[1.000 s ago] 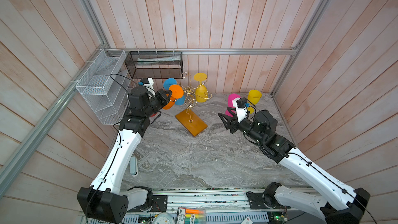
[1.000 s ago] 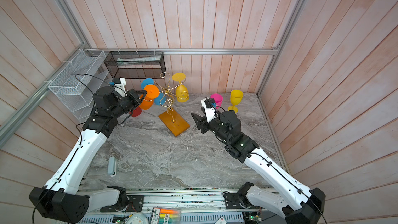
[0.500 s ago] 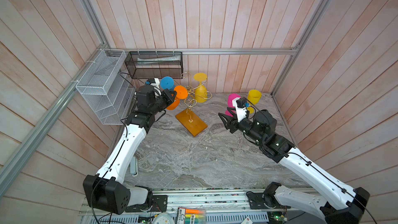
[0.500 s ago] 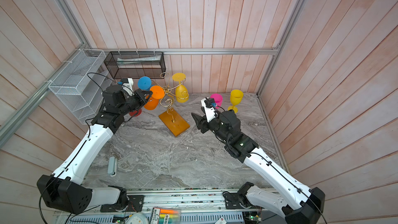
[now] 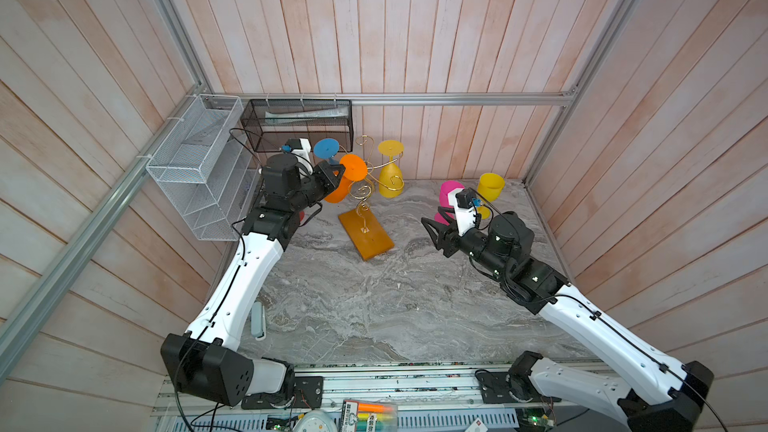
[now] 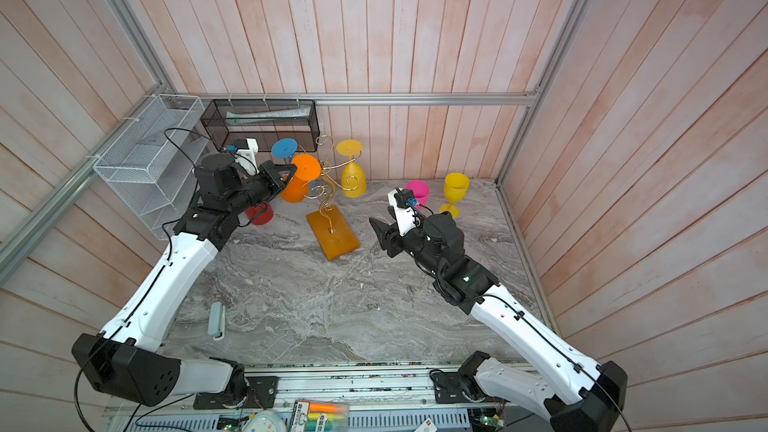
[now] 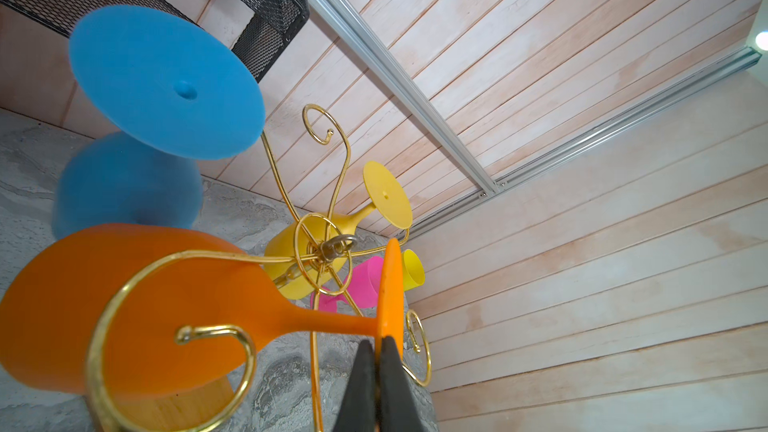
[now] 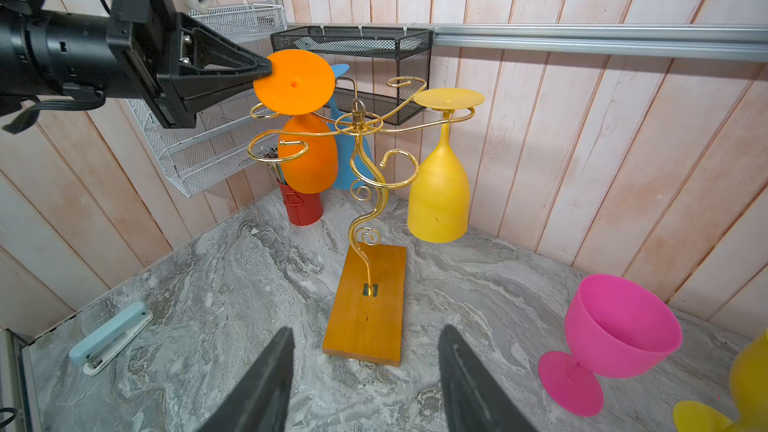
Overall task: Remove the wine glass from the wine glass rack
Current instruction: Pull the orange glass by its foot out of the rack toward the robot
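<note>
Pinching orange wine glass [image 8: 309,160] foot, left hand [image 8: 266,69] clamped, beside gold rack [image 8: 368,305] top

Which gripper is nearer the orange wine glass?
Left. The left gripper grips the orange wine glass by its foot; the right gripper is open, away past the wine glass rack.

The wine glass [image 8: 309,160] is orange, the rack [image 8: 368,313] gold (base [image 5: 365,234] orange-brown).

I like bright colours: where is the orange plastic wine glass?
In both top views the orange wine glass is left of the gold wire rack, foot pinched in the left gripper, beside the blue wine glass.
</note>
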